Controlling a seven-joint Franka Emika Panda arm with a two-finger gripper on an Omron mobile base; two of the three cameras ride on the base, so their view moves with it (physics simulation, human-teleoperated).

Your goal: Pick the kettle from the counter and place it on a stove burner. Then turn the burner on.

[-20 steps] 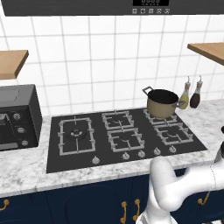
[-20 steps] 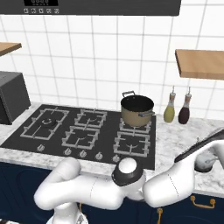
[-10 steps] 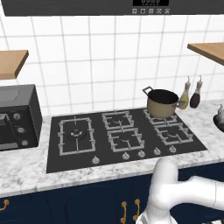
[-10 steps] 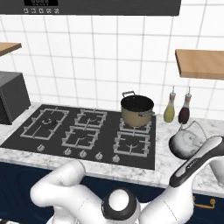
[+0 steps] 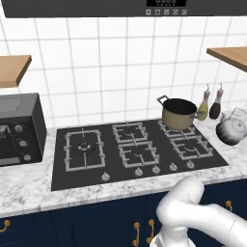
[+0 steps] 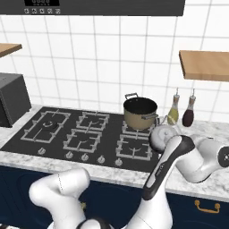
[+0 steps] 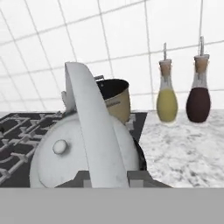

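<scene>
Looking along our hand, we see the kettle (image 7: 83, 153) right in front of us, its broad arched handle (image 7: 89, 127) rising up the middle of the hand view. Our pincer (image 7: 105, 178) sits at the base of that handle, one grey fingertip showing on each side of it, so the fingers look clamped on the handle.

From the left base view the kettle (image 5: 231, 129) hangs above the right end of the marbled tabletop (image 5: 29, 185), just beside the black cooktop (image 5: 135, 150) and near two bottles (image 5: 211, 103) against the tiled wall. From the right base view the kettle (image 6: 162, 135) is partly covered by our white forearm, which reaches over it from the right.

We see the brass-coloured pot (image 6: 140, 112) on the rear right burner, just behind the kettle. The largest burner (image 5: 84, 148), with its square grate, lies at the left end of the cooktop, well apart from the kettle. A row of knobs (image 5: 147, 171) runs along the cooktop's front edge. A dark microwave (image 5: 19, 128) sits at the far left of the tabletop.
</scene>
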